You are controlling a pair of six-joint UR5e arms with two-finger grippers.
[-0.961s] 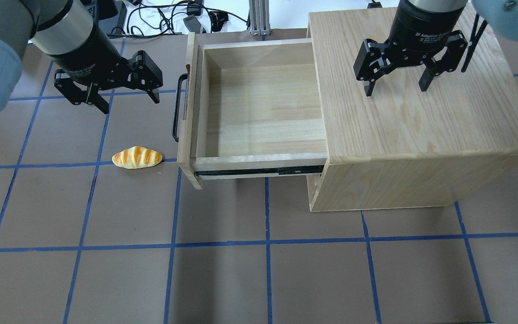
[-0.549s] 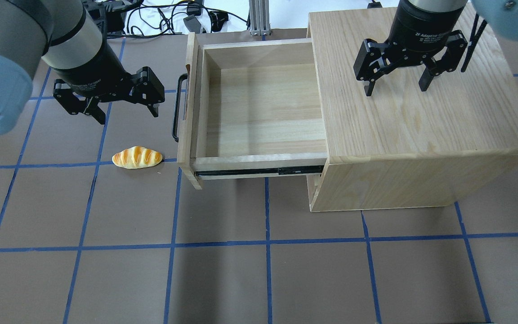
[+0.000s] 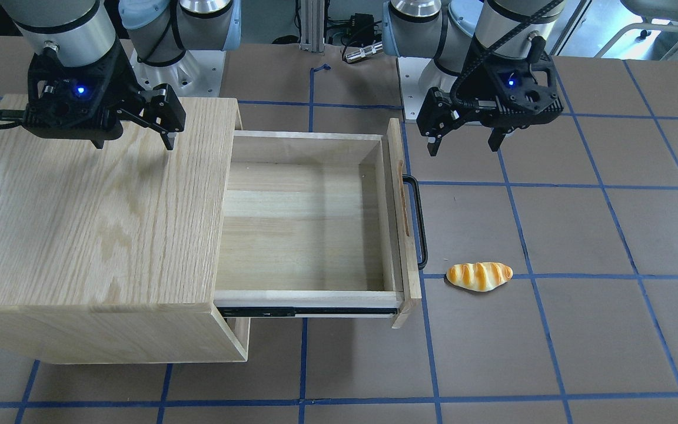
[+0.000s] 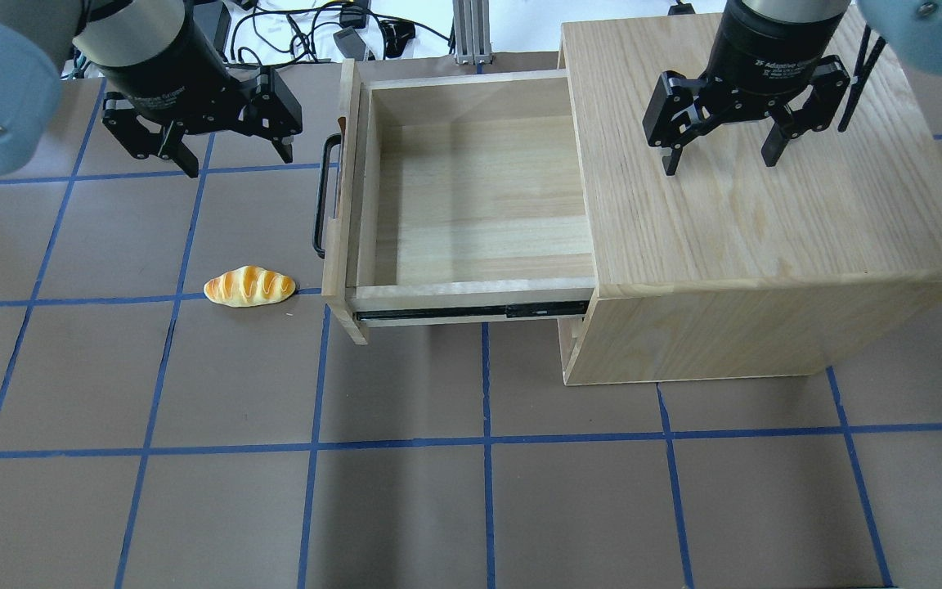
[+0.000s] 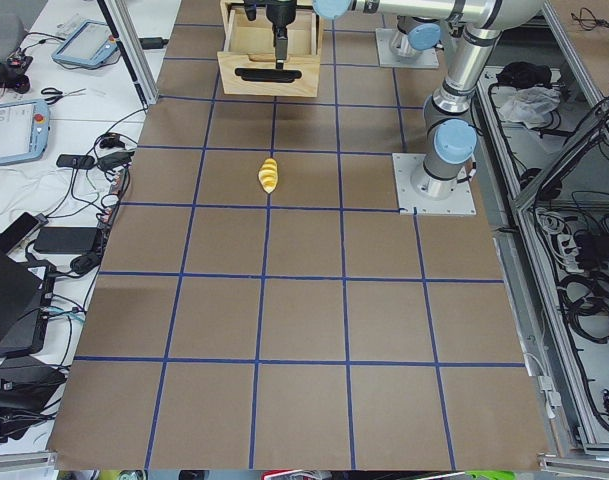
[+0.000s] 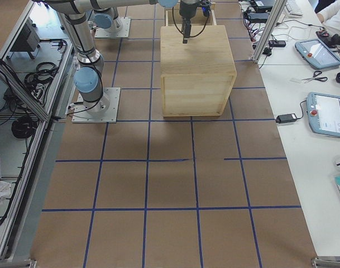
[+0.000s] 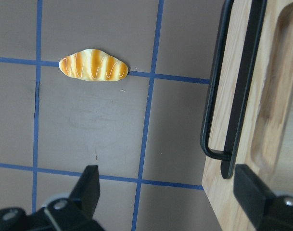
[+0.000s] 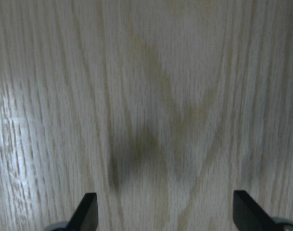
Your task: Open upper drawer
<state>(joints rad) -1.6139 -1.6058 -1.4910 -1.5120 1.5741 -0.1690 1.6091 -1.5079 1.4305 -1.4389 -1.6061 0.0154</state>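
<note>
We count one cabinet (image 4: 765, 204), one upper drawer (image 4: 479, 196), one black bar handle (image 4: 320, 196), one bread roll (image 4: 249, 286) and two grippers, all on one brown table (image 4: 438, 507) marked with blue tape lines. Reading the overhead view as a clock face with twelve at its top edge, the cabinet sits toward three o'clock. The upper drawer is pulled well out of it toward nine o'clock, with its black side rail showing along the six o'clock side. Inside the drawer we see only its pale wooden floor and walls. The handle runs along the outside of the drawer's front panel, on the nine o'clock face, beside an oblong cut-out in that panel. The bread roll lies on the table at about eight o'clock from the handle, near the front panel but apart from it, right by a tape line. The left gripper (image 4: 238, 164) hangs over the table at about ten o'clock from the handle, close to it without touching, its fingers spread wide and holding nothing. In its wrist view the handle and the roll both lie beyond the parted fingers. The right gripper (image 4: 719, 164) is above the cabinet's top near the twelve o'clock edge, likewise spread wide with nothing in it, and only oak grain shows between its fingers.
</note>
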